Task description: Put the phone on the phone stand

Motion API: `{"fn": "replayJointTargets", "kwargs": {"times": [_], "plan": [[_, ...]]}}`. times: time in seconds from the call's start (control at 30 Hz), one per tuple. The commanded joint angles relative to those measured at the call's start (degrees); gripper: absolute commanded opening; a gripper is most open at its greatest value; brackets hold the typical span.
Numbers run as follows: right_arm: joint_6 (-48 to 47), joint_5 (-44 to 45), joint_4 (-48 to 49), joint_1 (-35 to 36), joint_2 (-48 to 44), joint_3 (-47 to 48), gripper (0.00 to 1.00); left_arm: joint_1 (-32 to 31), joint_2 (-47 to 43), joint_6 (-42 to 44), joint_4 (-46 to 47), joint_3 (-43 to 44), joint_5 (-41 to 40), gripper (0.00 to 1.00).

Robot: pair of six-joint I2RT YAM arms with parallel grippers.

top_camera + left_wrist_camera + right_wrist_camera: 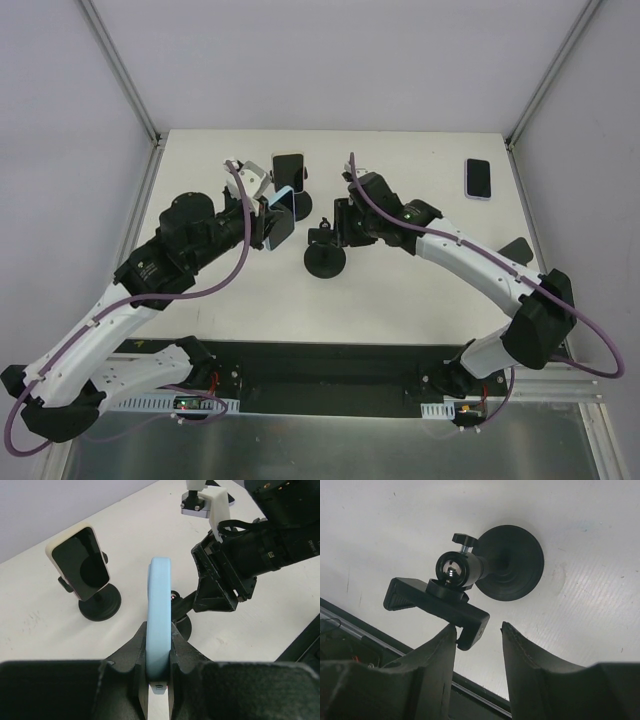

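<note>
My left gripper (278, 214) is shut on a light blue phone (159, 620), held edge-on above the table; it also shows in the top view (286, 199). An empty black phone stand (326, 260) with a round base stands just right of it. In the right wrist view the stand's base (510, 562), ball joint and clamp bar (437, 605) are close in front. My right gripper (477, 630) is open around one end of the clamp bar, and its left finger (440, 650) touches that end. It also shows in the top view (340, 226).
A cream-cased phone (289, 168) sits on a second black stand behind, also in the left wrist view (80, 562). A white and grey bracket is on the right gripper. Another phone (479, 178) lies flat at the far right. The right arm (260, 545) is close to the blue phone.
</note>
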Motion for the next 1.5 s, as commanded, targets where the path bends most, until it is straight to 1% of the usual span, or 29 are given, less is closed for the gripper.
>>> {"fn": "replayJointTargets", "kwargs": {"times": [0.0,0.03,0.1,0.13,0.17,0.2,0.23,0.27,0.3,0.33,0.37,0.47,0.53,0.63,0.67,0.7,0.77,0.8,0.83,0.87,0.9,0.93,1.03,1.23,1.3,1.47], "plan": [[-0.6,2.0,-2.7,0.5,1.2,3.2,0.43,1.0,0.0,-0.5,4.3,0.5,4.7,0.0],[-0.8,2.1,-2.7,0.6,1.3,3.4,0.43,1.2,0.4,-0.6,4.2,0.5,5.6,0.0],[-1.2,2.1,-2.7,0.6,1.4,3.7,0.37,1.6,1.1,-0.7,4.3,0.6,8.8,0.0],[-1.4,2.1,-2.6,0.6,1.5,4.1,0.3,2.0,1.4,-0.6,4.3,0.6,10.3,0.0],[-1.6,2.1,-2.7,0.6,1.8,4.4,0.26,3.0,1.5,-0.6,4.4,0.6,12.0,0.0],[-2.2,2.0,-2.7,0.6,2.0,4.6,0.18,3.8,2.1,-0.7,4.5,0.6,16.4,0.0],[-2.6,2.0,-2.7,0.5,2.0,5.1,0.15,4.6,2.3,-2.6,5.2,0.5,18.7,0.0],[-2.9,2.0,-2.7,0.5,2.2,5.2,0.11,7.2,2.5,-4.0,6.3,0.1,21.8,0.0],[-3.9,1.9,-2.7,0.5,2.4,5.3,0.05,8.9,2.7,-5.1,8.1,-1.7,28.1,0.0],[-4.4,2.1,-2.7,0.6,2.3,5.4,0.02,10.4,2.8,-6.1,11.7,-2.7,31.9,0.0],[-4.8,2.1,-2.7,0.6,2.5,5.6,0.01,13.0,3.3,-8.0,13.4,-3.3,34.9,0.0],[-7.9,0.9,-2.2,0.5,2.6,5.9,0.01,13.6,6.2,-7.9,16.8,-3.7,42.8,0.0],[-10.2,0.7,-2.2,0.5,2.5,6.1,0.01,13.5,8.9,-7.5,18.7,-3.0,50.3,0.0],[-13.1,-0.7,-2.2,0.4,2.1,6.0,0.01,13.6,10.3,-8.6,30.4,-6.5,57.9,0.0],[-14.4,-1.1,-2.0,0.3,2.0,5.8,0.01,13.4,10.8,-9.5,33.9,-7.6,64.0,0.0],[-16.5,-3.4,-1.8,-0.3,1.8,5.2,0.01,13.4,12.1,-9.1,38.7,-8.5,66.3,0.0],[-19.5,-7.5,-1.0,-1.2,1.4,4.6,0.01,12.3,13.4,-7.1,41.9,-9.4,70.3,0.0],[-20.4,-9.1,-0.6,-1.6,1.3,4.1,0.01,11.9,15.0,-5.6,42.4,-9.5,71.5,0.0],[-21.3,-13.1,-0.4,-2.0,1.0,3.3,0.01,11.1,16.0,-4.0,42.4,-9.5,73.0,0.0],[-22.9,-15.0,0.2,-3.1,0.7,2.9,0.01,10.8,16.9,-1.7,42.4,-9.1,77.1,0.0],[-23.2,-16.6,0.9,-3.7,0.6,2.3,0.01,10.7,19.1,-1.1,42.4,-8.8,79.0,0.0],[-23.9,-19.9,2.4,-4.2,0.0,0.9,0.01,10.6,20.0,1.7,42.4,-8.8,80.2,0.0],[-26.1,-24.8,3.6,-6.0,-0.4,-0.4,0.01,10.6,23.8,5.8,42.4,-8.5,81.8,0.0],[-29.4,-29.0,3.9,-7.3,-0.6,-0.6,0.01,10.4,31.6,8.4,42.4,-3.6,82.8,0.0],[-29.8,-29.4,3.9,-7.4,-0.6,-1.0,0.01,10.5,33.9,8.0,42.4,-1.1,84.0,0.0],[-30.3,-31.1,4.5,-8.5,-1.0,-1.9,0.01,11.9,37.0,8.2,41.7,1.1,85.4,0.0]]}}
